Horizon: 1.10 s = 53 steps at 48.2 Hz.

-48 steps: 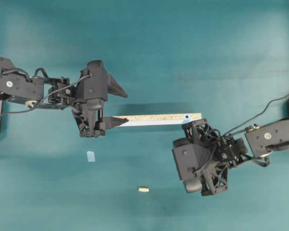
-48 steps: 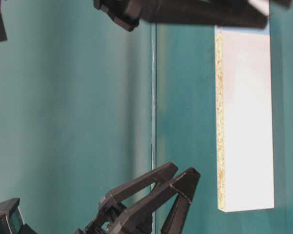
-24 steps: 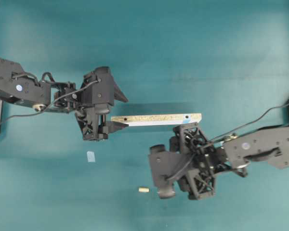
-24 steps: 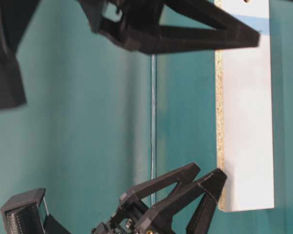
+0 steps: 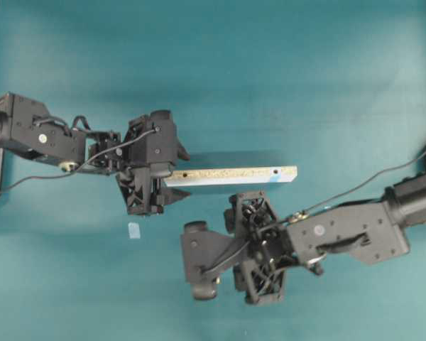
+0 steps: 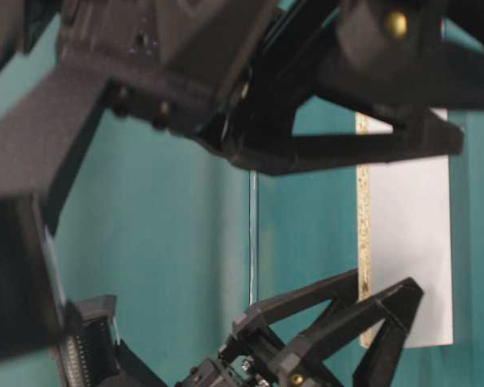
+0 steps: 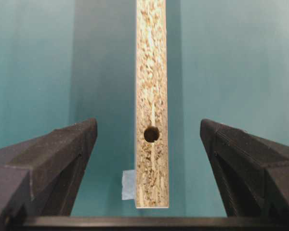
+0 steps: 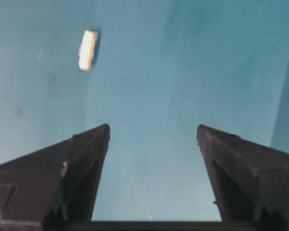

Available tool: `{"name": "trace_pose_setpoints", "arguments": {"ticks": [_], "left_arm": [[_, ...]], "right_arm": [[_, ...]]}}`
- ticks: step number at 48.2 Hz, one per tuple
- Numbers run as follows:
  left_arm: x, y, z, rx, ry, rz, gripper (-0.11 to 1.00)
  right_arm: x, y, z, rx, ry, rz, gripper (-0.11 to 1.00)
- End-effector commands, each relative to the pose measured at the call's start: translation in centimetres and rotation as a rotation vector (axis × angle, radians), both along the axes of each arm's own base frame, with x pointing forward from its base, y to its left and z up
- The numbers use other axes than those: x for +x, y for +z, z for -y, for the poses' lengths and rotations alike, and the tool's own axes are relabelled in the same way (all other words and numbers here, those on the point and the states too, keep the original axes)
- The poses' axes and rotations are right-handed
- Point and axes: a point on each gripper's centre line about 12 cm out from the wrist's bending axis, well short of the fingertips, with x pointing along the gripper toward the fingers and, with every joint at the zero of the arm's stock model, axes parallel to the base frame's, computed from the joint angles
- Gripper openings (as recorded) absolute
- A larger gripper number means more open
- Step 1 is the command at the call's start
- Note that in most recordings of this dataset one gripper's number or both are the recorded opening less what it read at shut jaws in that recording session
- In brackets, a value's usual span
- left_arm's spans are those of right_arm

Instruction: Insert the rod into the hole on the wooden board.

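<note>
Approaching is the step in hand: neither task item is gripped yet, and both arms are positioned for their respective pickups. The wooden board [image 5: 231, 175] lies on the teal counter [image 5: 284, 64] on its narrow speckled edge, with one hole [image 7: 151, 134] near the end facing the left arm and another near the far, blue-marked end. The left pincer [image 7: 147, 144] stands fully open, one jaw on each side of the board's near end, with clear counter between each jaw and the board; it holds nothing. The right pincer [image 8: 151, 137] is likewise fully open and empty, pointed down at the counter. The rod [image 8: 87, 50] lies flat on the counter ahead of the right pincer and offset toward its left jaw, well apart from the board; in the overhead view it is hidden beneath the right arm. A small pale-blue tape square [image 5: 133, 230] lies near the left arm and plays no part. The next move likely calls for the right pincer to advance and shift sideways until the rod sits between its jaws, then close, and for the left pincer to close on the board to steady it for insertion.
</note>
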Motion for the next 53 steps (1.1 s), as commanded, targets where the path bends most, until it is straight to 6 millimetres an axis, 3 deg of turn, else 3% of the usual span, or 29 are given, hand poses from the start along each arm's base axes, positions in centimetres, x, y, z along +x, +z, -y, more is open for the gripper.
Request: {"name": "trace_pose_setpoints", "arguments": {"ticks": [1, 21, 53], "left_arm": [[0.7, 0.9, 0.2, -0.006, 0.001, 0.038, 0.99], [1.5, 0.0, 0.3, -0.004, 0.002, 0.083, 0.99], [1.2, -0.1, 0.3, -0.004, 0.001, 0.078, 0.99]], "right_arm": [[0.8, 1.6, -0.5, 0.022, -0.014, 0.035, 0.81], [1.9, 1.3, -2.4, 0.048, -0.033, 0.026, 0.81], [5.0, -1.4, -4.0, 0.061, -0.099, -0.049, 0.81]]}}
